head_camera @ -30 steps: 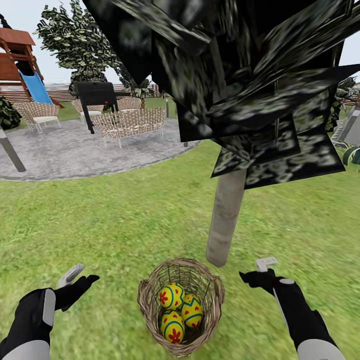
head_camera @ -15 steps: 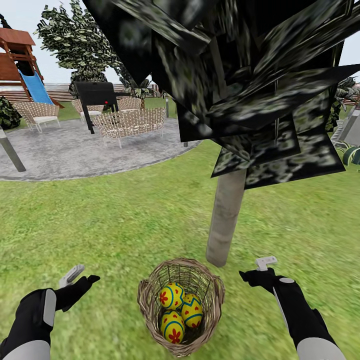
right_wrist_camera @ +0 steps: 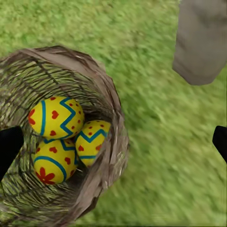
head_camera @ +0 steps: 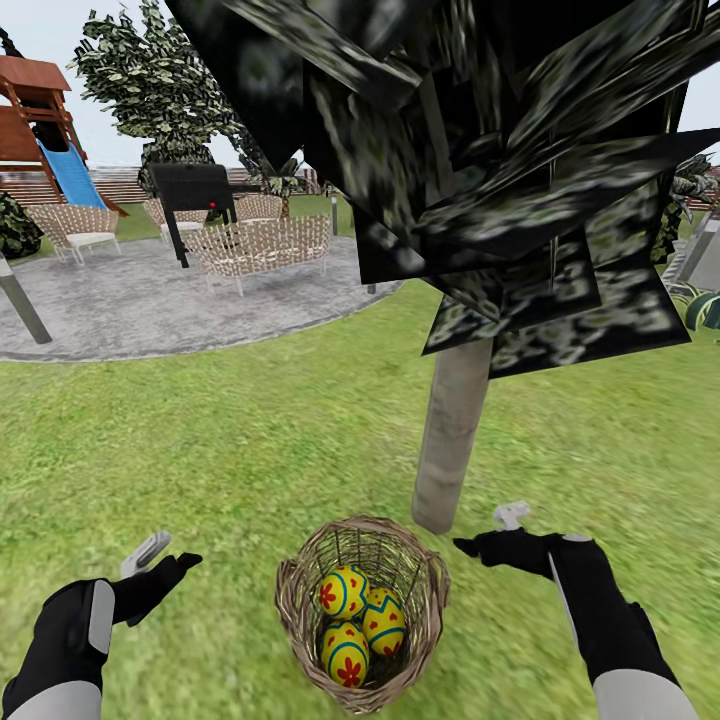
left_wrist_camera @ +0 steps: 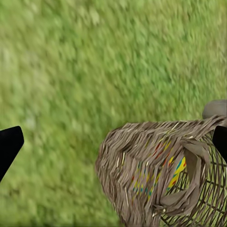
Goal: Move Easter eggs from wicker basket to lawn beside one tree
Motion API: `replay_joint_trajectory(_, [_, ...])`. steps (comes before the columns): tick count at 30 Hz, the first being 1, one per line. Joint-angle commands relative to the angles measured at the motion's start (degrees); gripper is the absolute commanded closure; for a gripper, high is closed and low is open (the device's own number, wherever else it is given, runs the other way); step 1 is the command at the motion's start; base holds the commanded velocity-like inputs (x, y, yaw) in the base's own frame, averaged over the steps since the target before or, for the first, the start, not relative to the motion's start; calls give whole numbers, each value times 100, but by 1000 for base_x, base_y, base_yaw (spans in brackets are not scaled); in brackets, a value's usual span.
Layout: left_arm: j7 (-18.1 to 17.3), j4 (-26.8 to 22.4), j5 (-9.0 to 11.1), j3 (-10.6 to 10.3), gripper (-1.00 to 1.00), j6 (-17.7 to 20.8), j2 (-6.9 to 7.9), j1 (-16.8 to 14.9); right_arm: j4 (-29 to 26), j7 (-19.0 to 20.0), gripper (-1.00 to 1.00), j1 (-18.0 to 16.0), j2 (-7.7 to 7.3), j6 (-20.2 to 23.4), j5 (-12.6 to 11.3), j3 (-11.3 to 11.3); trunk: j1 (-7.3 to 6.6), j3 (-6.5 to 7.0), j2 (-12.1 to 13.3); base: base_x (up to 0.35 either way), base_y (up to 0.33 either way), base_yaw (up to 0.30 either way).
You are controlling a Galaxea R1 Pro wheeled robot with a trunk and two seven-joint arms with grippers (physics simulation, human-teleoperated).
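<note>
Right gripper [head_camera: 480, 535] nearer wicker basket [head_camera: 300, 610] than 0.5 s ago, spread wide; left gripper [head_camera: 160, 562] unmoved, also wide. 3 Easter eggs [right_wrist_camera: 56, 116] inside basket on lawn [head_camera: 250, 440] beside tree [head_camera: 450, 440]; loop handle [left_wrist_camera: 189, 175] from left wrist.

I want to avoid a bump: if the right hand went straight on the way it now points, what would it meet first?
Probably the near rim of the wicker basket, or the lawn just beside it; the right hand aims at that edge, and depth is unclear.
</note>
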Motion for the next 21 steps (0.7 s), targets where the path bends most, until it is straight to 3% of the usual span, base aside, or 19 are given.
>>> replay_joint_trajectory(1, [0, 0, 0, 0, -100, 0, 0, 0, -48, 83, -100, 2, -1, 51, 7, 34, 0, 0, 0, 0, 0, 0])
replay_joint_trajectory(2, [0, 0, 0, 0, -100, 0, 0, 0, -115, 199, -100, 1, -5, 121, 14, 133, 0, 0, 0, 0, 0, 0])
replay_joint_trajectory(6, [0, 13, 0, 0, -100, 0, 0, 0, -233, 388, -100, 3, -21, 249, 32, 1048, 0, 0, 0, 0, 0, 0])
replay_joint_trajectory(10, [7, 32, 0, 0, -100, 0, 5, 0, -278, 407, -100, 8, -3, 263, 20, 1369, 0, 0, 0, 0, 0, 0])
replay_joint_trajectory(12, [9, 74, 0, 0, -100, -5, 5, 0, -285, 397, -100, 9, 10, 266, 11, 1817, 0, 0, 0, 0, 0, 0])
replay_joint_trajectory(14, [9, 107, 0, -5, -100, -7, 6, 0, -288, 388, -100, 9, 14, 268, 9, 2107, 0, 0, 0, 0, 0, 0])
replay_joint_trajectory(18, [9, 139, 0, -8, -100, -8, 3, 0, -286, 355, -100, 9, 75, 274, 17, 2447, 0, 0, 0, 0, 0, 0])
replay_joint_trajectory(21, [9, 144, 0, -9, -100, -9, 6, 0, -279, 131, -100, 9, 336, 275, 68, 2539, 0, 0, 0, 0, 0, 0])
